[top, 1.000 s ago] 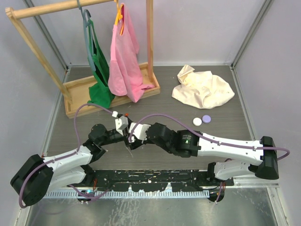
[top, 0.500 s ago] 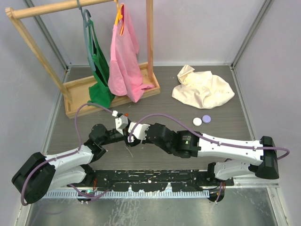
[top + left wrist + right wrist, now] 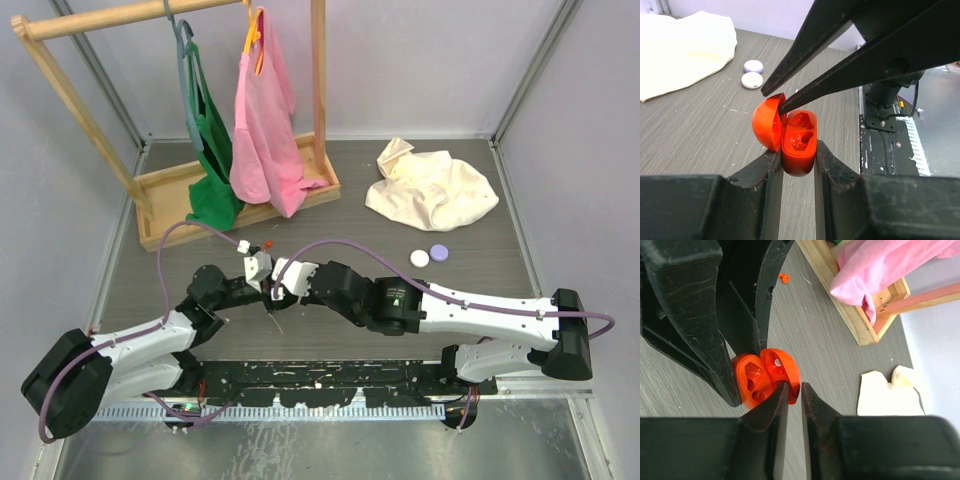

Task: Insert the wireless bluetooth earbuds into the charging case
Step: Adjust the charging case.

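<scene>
1. The left end effector [image 3: 798,149] is clamped narrowly on the lower body of the red charging case [image 3: 800,137]. One finger presses each side and holds the case above the surface [image 3: 700,130].
2. The lid [image 3: 767,122] stands open, hinged to one side of the case. The two moulded wells are turned toward the left wrist camera.
3. The right end effector [image 3: 771,100] reaches in from the opposite side with its fingers almost together. Its tips meet the rim of the lid. The views do not settle whether the rim is pinched between them or only touched.
4. One red earbud [image 3: 784,277] lies on the surface beyond the two end effectors. It is apart from the case and near the wooden rack base [image 3: 860,325].
5. A pink garment [image 3: 890,265] and a green garment [image 3: 212,150] hang over that base.
6. A white disc [image 3: 752,80] and a lilac disc [image 3: 753,66] sit just beside each other on the surface. They are near a crumpled cream cloth [image 3: 685,45] and well apart from the case.
</scene>
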Controlling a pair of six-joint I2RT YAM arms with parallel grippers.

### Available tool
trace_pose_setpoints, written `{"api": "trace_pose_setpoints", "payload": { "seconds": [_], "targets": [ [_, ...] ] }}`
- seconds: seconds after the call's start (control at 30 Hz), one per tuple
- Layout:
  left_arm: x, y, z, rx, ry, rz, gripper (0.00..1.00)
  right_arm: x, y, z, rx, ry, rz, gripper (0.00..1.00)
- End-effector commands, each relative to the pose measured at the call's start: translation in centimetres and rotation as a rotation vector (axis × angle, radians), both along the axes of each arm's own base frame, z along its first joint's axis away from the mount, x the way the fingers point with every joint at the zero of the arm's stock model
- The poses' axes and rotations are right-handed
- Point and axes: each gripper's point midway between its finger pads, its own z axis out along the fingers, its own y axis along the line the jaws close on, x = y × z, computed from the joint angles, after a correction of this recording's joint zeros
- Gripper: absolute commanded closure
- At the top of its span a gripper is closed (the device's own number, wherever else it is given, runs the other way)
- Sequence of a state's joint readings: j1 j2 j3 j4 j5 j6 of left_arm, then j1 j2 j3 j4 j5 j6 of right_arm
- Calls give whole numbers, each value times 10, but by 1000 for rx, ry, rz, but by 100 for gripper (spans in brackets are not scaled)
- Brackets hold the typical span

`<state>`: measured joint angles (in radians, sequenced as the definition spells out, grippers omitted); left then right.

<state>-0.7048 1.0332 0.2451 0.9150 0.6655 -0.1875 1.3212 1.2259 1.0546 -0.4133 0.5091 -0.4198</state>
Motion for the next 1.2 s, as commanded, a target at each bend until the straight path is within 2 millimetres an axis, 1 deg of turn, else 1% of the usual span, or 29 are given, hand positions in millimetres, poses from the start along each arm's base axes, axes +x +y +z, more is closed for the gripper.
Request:
{"api": "trace_pose_setpoints", "payload": {
  "seconds": [0.0, 0.07, 0.2, 0.27, 0.37, 0.43, 0.57, 0.73, 0.9, 0.93, 1.07, 1.17],
  "targets": [
    [10, 6, -2, 23, -68, 61, 95, -1, 11, 35, 165, -1, -22, 71],
    [14, 8, -9, 37, -62, 90, 96, -1, 9, 36, 187, 11, -41, 63],
    [21, 10, -19, 53, -49, 129, 100, 0, 5, 35, 246, 57, -91, 50],
    [20, 10, -23, 61, -42, 130, 100, 1, 2, 33, 274, 91, -119, 47],
    [22, 13, -28, 67, -35, 147, 100, 6, -8, 29, 317, 160, -195, 41],
    [24, 15, -30, 72, -40, 165, 100, 12, -17, 20, 343, 234, -250, 39],
    [27, 17, -29, 75, -47, 184, 100, 28, -46, -6, 376, 363, -402, 39],
    [27, 19, -26, 69, -43, 195, 100, 36, -78, -41, 374, 481, -570, 36],
    [26, 19, -23, 61, -41, 196, 100, 37, -102, -82, 358, 623, -714, 36],
    [26, 19, -22, 60, -39, 196, 100, 33, -104, -91, 348, 666, -726, 35],
    [25, 18, -20, 55, -38, 190, 100, 35, -129, -126, 310, 751, -855, 35],
    [23, 18, -18, 51, -42, 180, 100, 40, -142, -144, 306, 804, -916, 35]
  ]
}}
